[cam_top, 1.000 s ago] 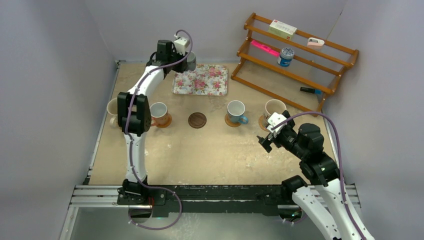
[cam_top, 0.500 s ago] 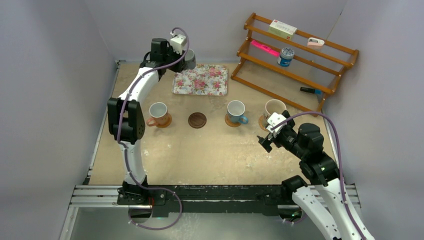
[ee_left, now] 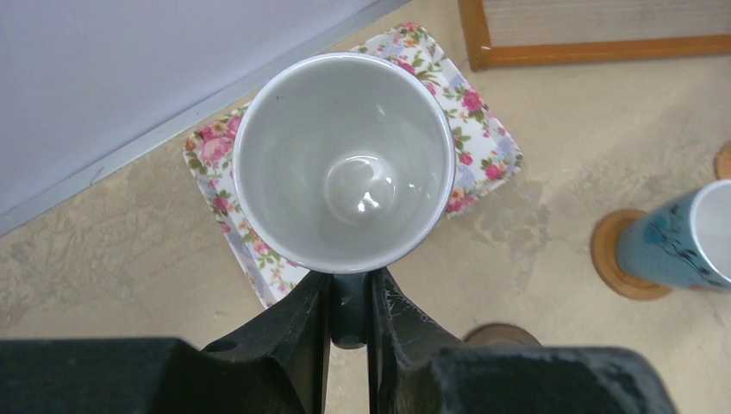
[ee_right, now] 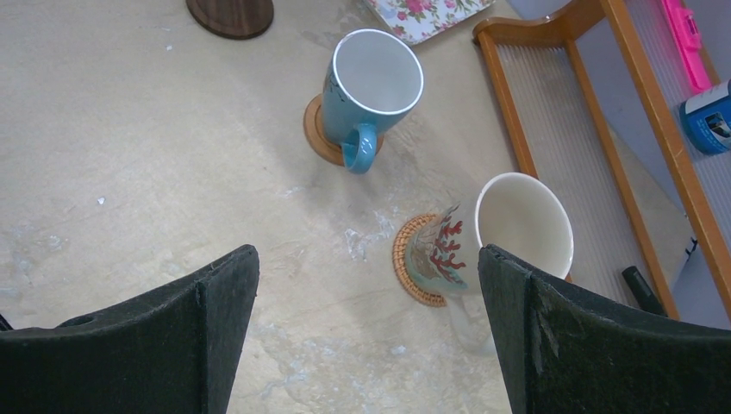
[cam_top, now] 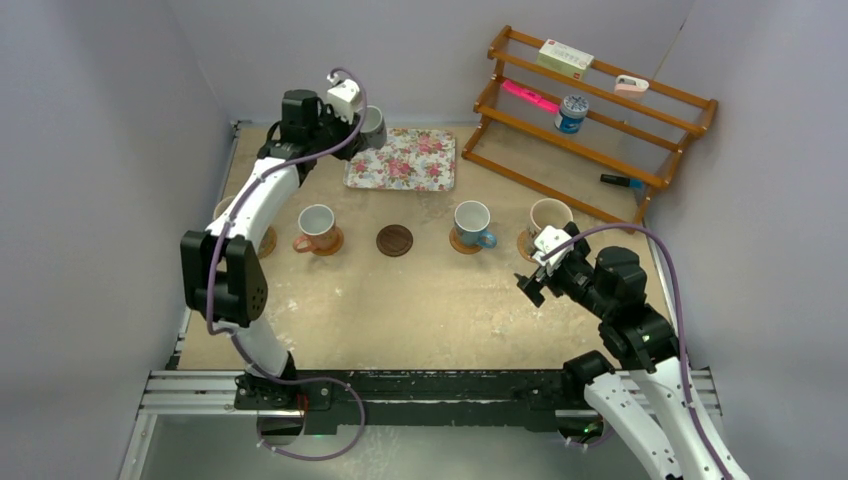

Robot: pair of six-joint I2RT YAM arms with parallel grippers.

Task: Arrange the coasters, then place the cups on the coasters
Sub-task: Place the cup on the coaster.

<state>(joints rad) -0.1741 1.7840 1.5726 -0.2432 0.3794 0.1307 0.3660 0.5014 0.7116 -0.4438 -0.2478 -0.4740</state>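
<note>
Grey-blue mug (ee_left: 345, 164), small and upright, is pinched at its handle side by the left gripper (ee_left: 349, 312), jaws narrow around it. The mug hangs over the floral tray (ee_left: 483, 147) toward the far left of the table (cam_top: 440, 310). Nearer, a row runs across the table: reddish-orange mug (cam_top: 317, 222) on a tan coaster (cam_top: 334, 246), dark brown coaster (cam_top: 394, 240) bare, light blue mug (cam_top: 471, 220) on an orange coaster (ee_right: 317, 131), cream mug (cam_top: 549, 215) on a woven coaster (ee_right: 409, 259). The right gripper (ee_right: 366, 256) is spread wide, gripping nothing, hovering on the near side of the cream mug.
</note>
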